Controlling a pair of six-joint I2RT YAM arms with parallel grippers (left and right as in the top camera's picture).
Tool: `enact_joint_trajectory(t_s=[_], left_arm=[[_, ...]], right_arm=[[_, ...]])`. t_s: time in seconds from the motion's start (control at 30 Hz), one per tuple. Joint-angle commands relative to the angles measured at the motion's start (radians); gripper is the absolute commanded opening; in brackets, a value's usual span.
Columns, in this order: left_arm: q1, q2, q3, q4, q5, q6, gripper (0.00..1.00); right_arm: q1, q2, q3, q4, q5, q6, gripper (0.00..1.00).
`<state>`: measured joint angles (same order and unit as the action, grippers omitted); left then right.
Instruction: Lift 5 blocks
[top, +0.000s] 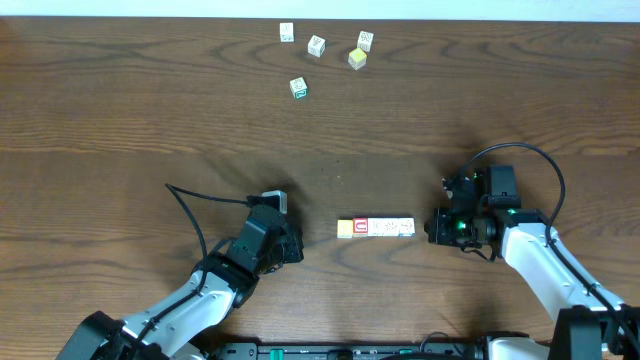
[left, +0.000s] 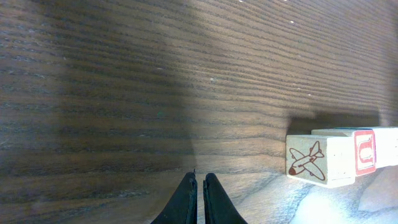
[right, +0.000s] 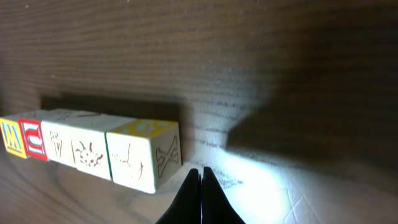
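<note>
The blocks (top: 376, 228) lie in one tight row on the table between my two arms. The yellow-orange block (top: 345, 229) is at the left end, the red-bordered one (top: 361, 227) beside it, then three whitish ones. My left gripper (top: 297, 247) is shut and empty, a short gap left of the row. In the left wrist view the end block (left: 314, 160) shows a red airplane, ahead and right of the gripper (left: 200, 177). My right gripper (top: 432, 228) is shut and empty just off the right end. The X-marked end block (right: 144, 155) sits just left of that gripper (right: 200, 170).
Several loose cubes lie at the table's far edge: three white ones (top: 316, 45), a pale yellow cube (top: 357, 59) and a green-bordered cube (top: 298, 88). A black cable (top: 205, 197) loops left of my left arm.
</note>
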<state>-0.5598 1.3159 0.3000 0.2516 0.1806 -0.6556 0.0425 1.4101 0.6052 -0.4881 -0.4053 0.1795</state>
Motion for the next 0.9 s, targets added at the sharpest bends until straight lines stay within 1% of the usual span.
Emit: enact_joint_trajectory(t_s=[0.0, 0.3, 0.63, 0.87], left_arm=[[-0.003, 0.006, 0.0, 0.013, -0.006, -0.012, 0.07], [-0.003, 0.012, 0.002, 0.056, -0.006, -0.02, 0.07], [-0.003, 0.019, 0.002, 0.061, -0.005, -0.019, 0.07], [-0.057, 0.032, 0.006, 0.123, -0.006, -0.011, 0.07]], right_arm=[[0.018, 0.026, -0.001, 0.022, 0.012, 0.01, 0.01], [0.018, 0.09, -0.001, 0.062, 0.003, 0.011, 0.01], [0.018, 0.092, 0.0, 0.069, -0.021, 0.005, 0.01], [0.018, 0.092, 0.0, 0.071, -0.048, -0.017, 0.01]])
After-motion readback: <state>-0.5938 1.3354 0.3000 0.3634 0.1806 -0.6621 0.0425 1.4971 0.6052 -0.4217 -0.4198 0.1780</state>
